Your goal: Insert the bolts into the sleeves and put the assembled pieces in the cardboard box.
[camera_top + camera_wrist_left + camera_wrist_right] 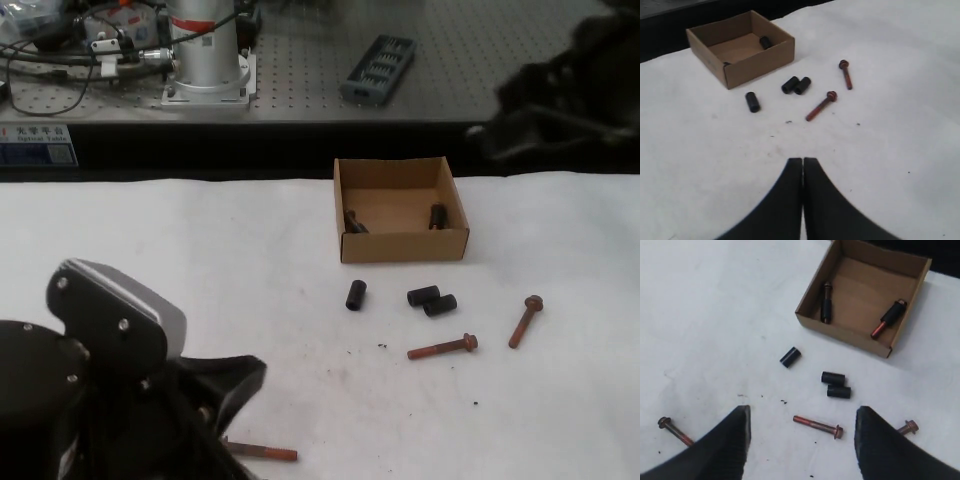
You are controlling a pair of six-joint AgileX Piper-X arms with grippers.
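Two reddish flanged bolts (442, 347) lay flat at differing headings near three smooth black cylindrical sleeves (356, 294), before the cardboard box (405, 245). Left gripper (803, 167) fingers were together; right gripper (802, 415) fingers apart.

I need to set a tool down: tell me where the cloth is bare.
Bare: the cloth left of the box and lone sleeve, and right of the box. Crowded: before the box, among sleeves and bolts.

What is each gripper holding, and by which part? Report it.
Nothing is held. The left gripper has its jaws shut with nothing between; the right gripper has its jaws open and empty.
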